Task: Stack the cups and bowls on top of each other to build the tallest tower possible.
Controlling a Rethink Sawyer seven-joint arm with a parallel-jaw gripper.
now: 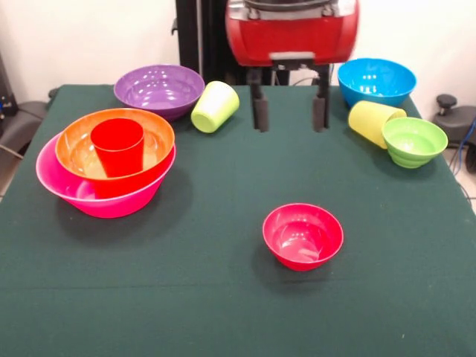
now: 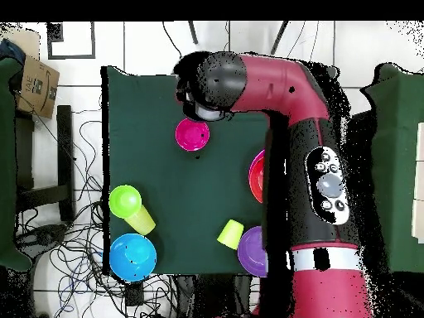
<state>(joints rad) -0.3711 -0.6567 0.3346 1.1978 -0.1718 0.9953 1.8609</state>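
Note:
My gripper (image 1: 289, 111) hangs open and empty above the table, its two black fingers (image 1: 259, 111) wide apart. The tower stands at the left: a large pink bowl (image 1: 104, 197) holds a large orange bowl (image 1: 156, 134), with the red cup (image 1: 117, 146) upright inside. A small magenta bowl (image 1: 303, 235) sits alone in front of the gripper. A purple bowl (image 1: 158, 89) and a lime green cup (image 1: 216, 106) on its side lie at the back left. A blue bowl (image 1: 376, 80), a pale yellow cup (image 1: 374, 120) on its side and a ribbed green bowl (image 1: 414, 140) are at the back right. The small orange bowl is out of view.
The dark green table cloth (image 1: 223, 312) covers the table. In the overhead view the red arm (image 2: 290, 124) hides most of the pink bowl (image 2: 256, 175) and the gripper. The magenta bowl (image 2: 192, 134) lies just beside the arm's head. Cables lie on the floor (image 2: 58, 248).

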